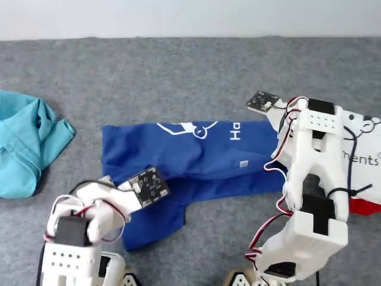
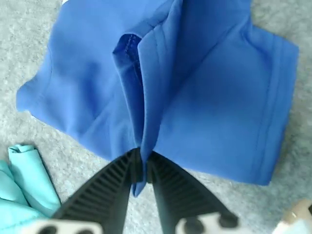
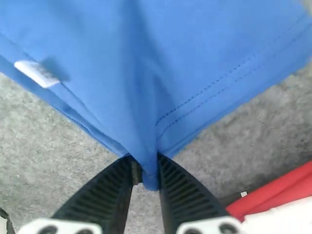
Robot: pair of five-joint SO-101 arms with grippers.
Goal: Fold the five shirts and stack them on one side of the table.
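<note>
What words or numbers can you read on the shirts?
On the blue shirt: white letters beside a white drawing, cut off by the fold, not readable as a word.
On the white shirt: grey letters, partly hidden behind the right arm, not readable whole.
On the blue shirt's small white tag: too blurred to read.
No numbers can be read.

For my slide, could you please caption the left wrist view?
Left gripper pinching a fold of the blue shirt.
</note>
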